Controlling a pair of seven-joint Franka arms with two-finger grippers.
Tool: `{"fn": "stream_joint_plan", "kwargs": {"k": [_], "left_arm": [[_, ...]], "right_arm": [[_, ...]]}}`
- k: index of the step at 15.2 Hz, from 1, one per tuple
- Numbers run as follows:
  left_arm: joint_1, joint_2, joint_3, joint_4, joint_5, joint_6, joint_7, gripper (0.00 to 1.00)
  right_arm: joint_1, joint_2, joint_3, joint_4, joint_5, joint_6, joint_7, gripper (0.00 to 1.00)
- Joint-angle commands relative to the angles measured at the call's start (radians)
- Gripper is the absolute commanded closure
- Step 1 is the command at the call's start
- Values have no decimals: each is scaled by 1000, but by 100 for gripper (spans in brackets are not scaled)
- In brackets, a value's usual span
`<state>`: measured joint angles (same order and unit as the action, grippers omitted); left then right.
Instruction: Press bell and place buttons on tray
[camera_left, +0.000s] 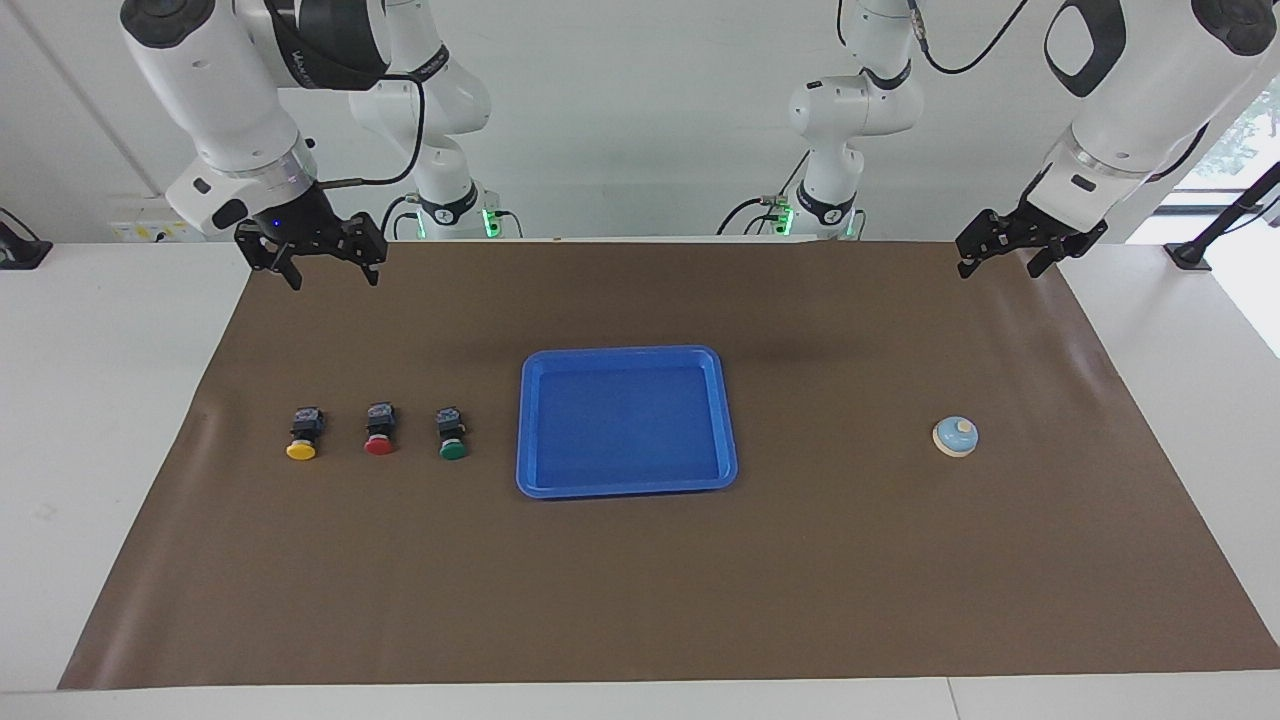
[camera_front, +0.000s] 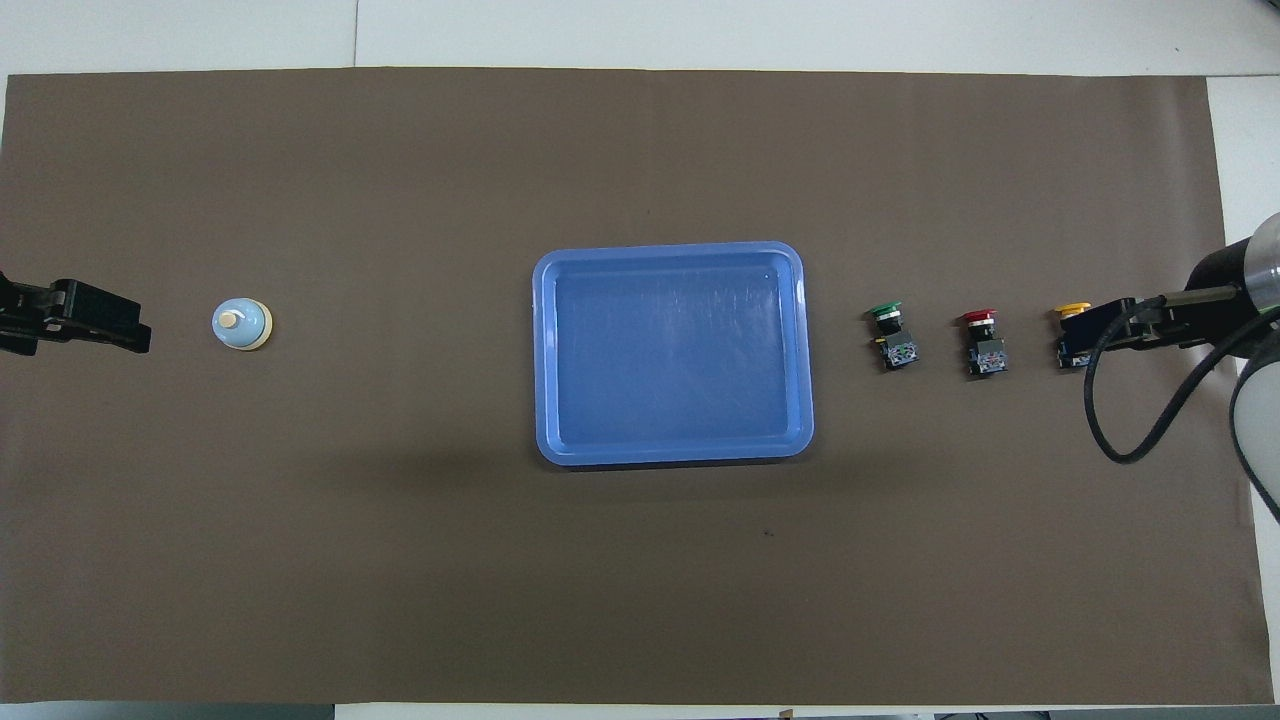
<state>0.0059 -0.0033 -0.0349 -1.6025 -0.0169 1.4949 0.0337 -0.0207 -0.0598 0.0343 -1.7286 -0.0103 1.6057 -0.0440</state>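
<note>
The bell (camera_left: 956, 437), a small light-blue dome on a cream base ring with a cream knob on top, is seen in the facing view at three o'clock of the blue tray (camera_left: 627, 421), toward the left arm's end of the brown mat (camera_left: 660, 600). It is judged best pressed by the left gripper (camera_left: 1006, 257), now raised over the mat's edge with fingers spread and empty, being centred over the knob and lowered straight down. The right gripper (camera_left: 330, 268), likewise spread and empty, is held waiting above the mat, while the yellow button (camera_left: 303, 434), red button (camera_left: 380, 430) and green button (camera_left: 452, 434) are lined up at nine o'clock of the tray.
</note>
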Motion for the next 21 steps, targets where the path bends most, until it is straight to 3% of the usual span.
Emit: {"fn": "stream_joint_plan", "kwargs": {"k": [1, 9, 11, 13, 17, 21], "left_arm": [[-1, 2, 3, 15, 12, -7, 9, 0], [-14, -23, 1, -39, 5, 24, -41, 0], [-3, -26, 0, -54, 5, 86, -46, 65], [2, -35, 1, -86, 5, 139, -54, 98], [22, -50, 7, -163, 5, 215, -44, 100], [55, 9, 9, -169, 12, 251, 122, 100]], "right_arm": [[-15, -9, 9, 3, -8, -21, -17, 0], [-15, -9, 9, 3, -8, -21, -17, 0], [-15, -9, 9, 3, -8, -21, -17, 0], [-15, -9, 9, 3, -8, -21, -17, 0], [-15, -9, 9, 1, -8, -21, -17, 0], [-15, -9, 9, 3, -8, -21, -17, 0]]}}
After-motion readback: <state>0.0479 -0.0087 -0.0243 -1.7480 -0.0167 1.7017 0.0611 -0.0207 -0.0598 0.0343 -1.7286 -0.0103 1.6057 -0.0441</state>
